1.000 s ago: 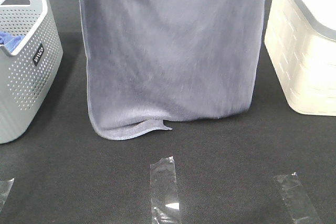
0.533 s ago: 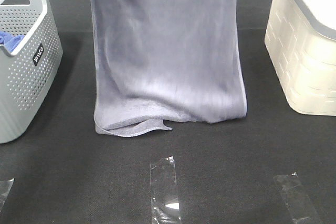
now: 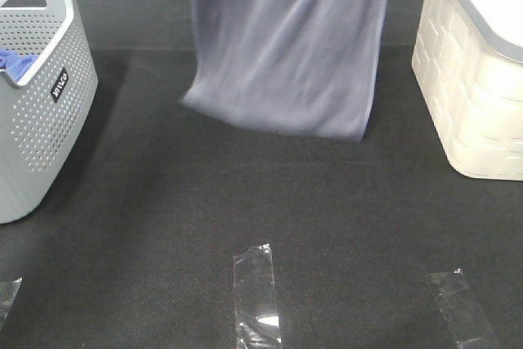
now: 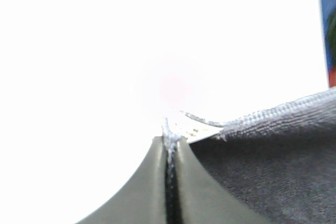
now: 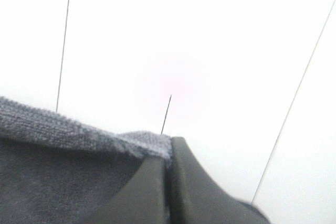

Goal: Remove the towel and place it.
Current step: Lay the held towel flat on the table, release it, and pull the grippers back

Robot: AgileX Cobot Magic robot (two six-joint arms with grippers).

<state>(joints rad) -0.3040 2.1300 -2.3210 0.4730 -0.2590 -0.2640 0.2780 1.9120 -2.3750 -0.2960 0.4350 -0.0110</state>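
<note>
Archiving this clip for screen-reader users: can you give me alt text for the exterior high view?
A grey-lavender towel hangs from above the frame, its blurred lower edge over the black table. A grey perforated basket holding a blue cloth stands at left, a cream bin at right.

A: Where does the towel [image 3: 286, 46] end up top?
B: Can't see. The picture's edge cuts it off, and its bottom edge is blurry.
A: And the blue cloth [image 3: 15, 60]?
B: Mostly hidden in the basket [image 3: 41, 112]. The basket and the white bin [image 3: 474, 96] get cut off at the sides.
</note>
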